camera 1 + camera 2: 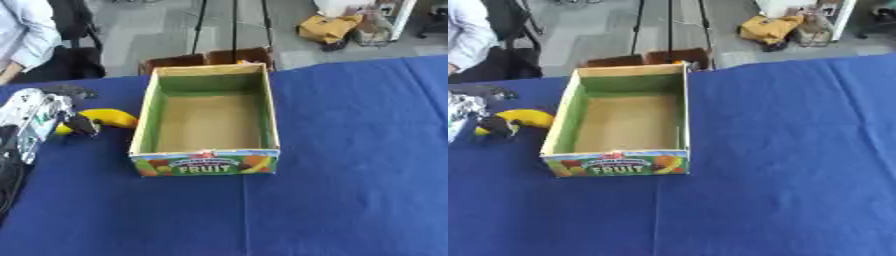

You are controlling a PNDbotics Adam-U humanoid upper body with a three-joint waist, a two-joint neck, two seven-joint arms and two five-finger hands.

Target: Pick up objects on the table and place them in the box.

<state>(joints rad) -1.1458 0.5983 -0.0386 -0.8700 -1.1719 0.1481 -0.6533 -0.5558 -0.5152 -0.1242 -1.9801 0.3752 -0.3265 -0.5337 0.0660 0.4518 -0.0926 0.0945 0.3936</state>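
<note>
Once the left hand (39,117) pinches the banana (109,118) on the cloth beside the empty box (144,120), the fruit may slip free or clip the wall during the lift.

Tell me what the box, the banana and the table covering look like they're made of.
The box looks like matte cardboard: brown inside, thin walls, a printed FRUIT label on the front. The banana has a smooth yellow skin; real fruit or plastic, I can't tell. The table covering looks like blue cloth, matte, with faint crease lines. The left hand, black and silver, is at the banana.
</note>
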